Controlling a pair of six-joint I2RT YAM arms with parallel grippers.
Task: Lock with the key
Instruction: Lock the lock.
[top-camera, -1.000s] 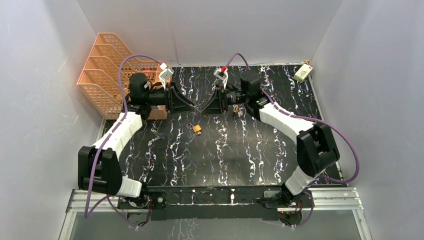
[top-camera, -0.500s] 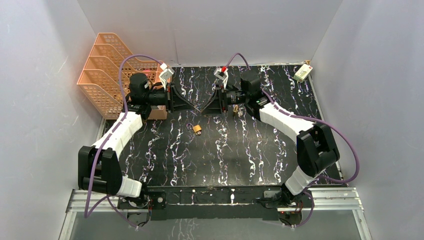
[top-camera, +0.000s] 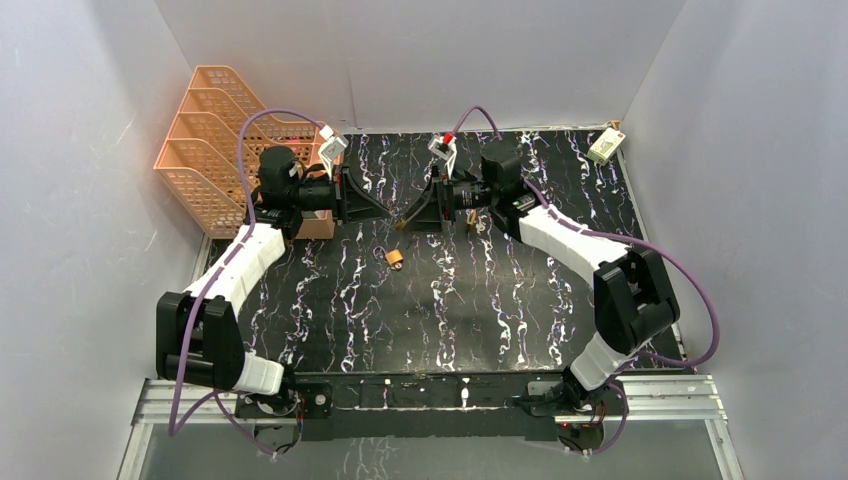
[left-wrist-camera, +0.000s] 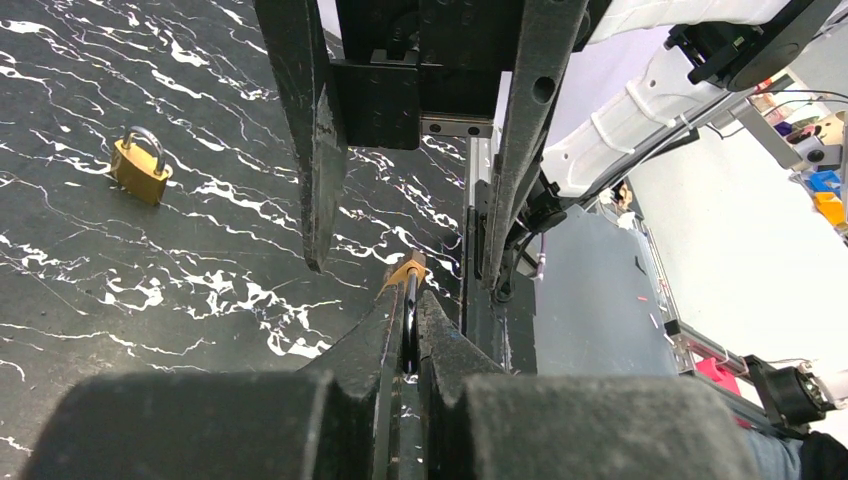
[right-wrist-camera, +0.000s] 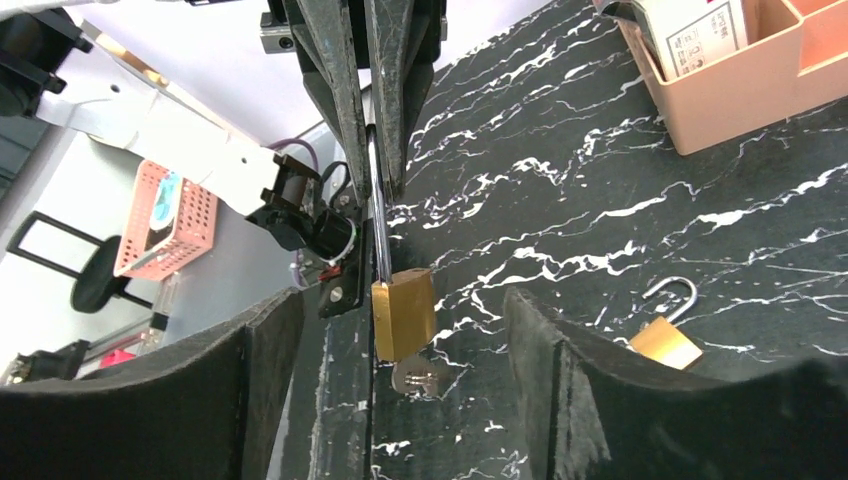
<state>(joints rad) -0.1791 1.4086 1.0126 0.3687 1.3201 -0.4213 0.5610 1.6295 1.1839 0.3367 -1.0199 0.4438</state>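
Gripping thin steel shackle (right-wrist-camera: 378, 240) | left gripper (left-wrist-camera: 409, 303) | boxy brass padlock (right-wrist-camera: 403, 315) | key (right-wrist-camera: 420, 377) below

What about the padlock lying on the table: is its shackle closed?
No; that padlock has its shackle open, one end free.

place: probably robotics lab | cues: white booth walls (top-camera: 95, 200), aluminium rail (top-camera: 680, 396), office chair (right-wrist-camera: 93, 283)

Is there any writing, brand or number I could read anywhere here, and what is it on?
No text here can be read.
Label on the white box in the beige bin: printed lines, too blurred to read.
On the held padlock, hanging from the left fingers: no marking visible.
On the loose padlock lying on the table: no marking visible.
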